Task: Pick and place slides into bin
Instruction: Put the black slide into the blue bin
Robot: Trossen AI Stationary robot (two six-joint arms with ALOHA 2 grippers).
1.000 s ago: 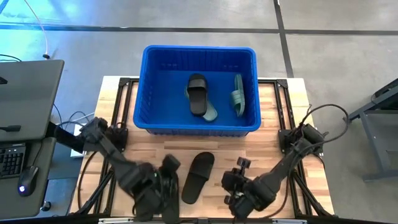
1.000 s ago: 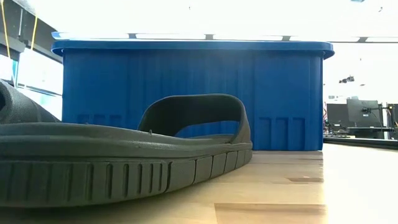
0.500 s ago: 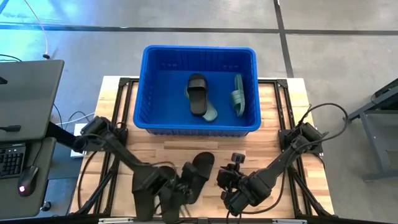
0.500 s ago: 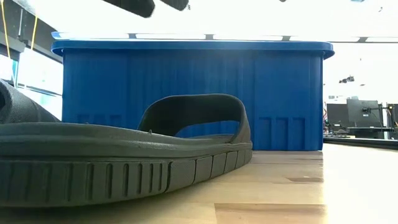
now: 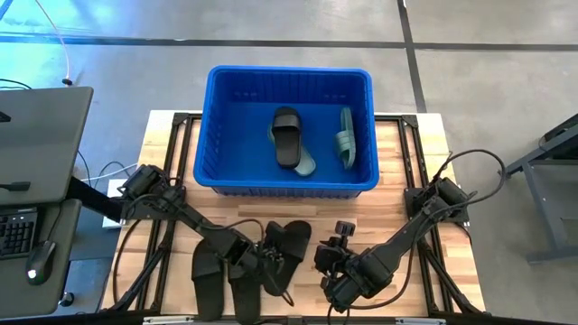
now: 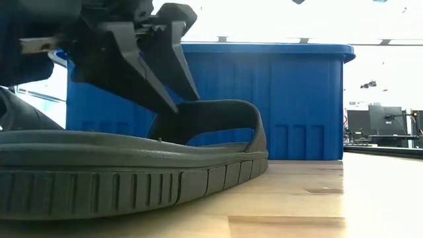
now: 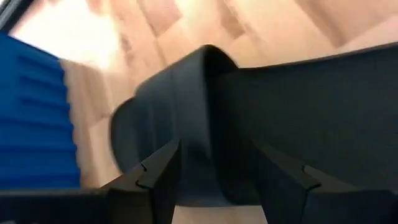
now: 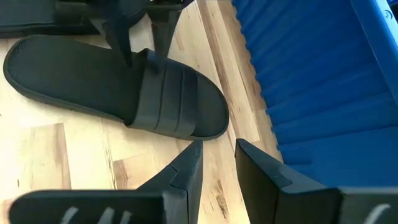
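A black slide (image 5: 295, 236) lies sole down on the wooden table in front of the blue bin (image 5: 209, 135). My left gripper (image 7: 217, 180) is open and low over this slide. Its two fingers stand on either side of the wide strap (image 7: 199, 93), at the strap's heel-side edge (image 6: 173, 111). My right gripper (image 8: 217, 149) is open and empty, just to the right of the slide (image 8: 124, 93). One black slide (image 5: 287, 135) and two green slides (image 5: 345, 135) lie in the bin. My left gripper comes at the strap from above, slanting, its open fingers (image 6: 155, 73) lying across the strap. One fingertip is right at the strap's edge; I cannot tell whether it touches. The slide lies flat on the table.
Two more black slides (image 5: 208, 275) (image 5: 246, 293) lie side by side near the table's front edge, left of my left gripper. The bin's near wall (image 6: 297, 99) stands close behind the slide. A desk with a keyboard and mouse stands beyond the table's left edge.
My left gripper has gone from over the two near-left slides toward the table's right. It has come down to the strap of the rightmost black slide on the table and now shows in the low view. The slide has not moved.
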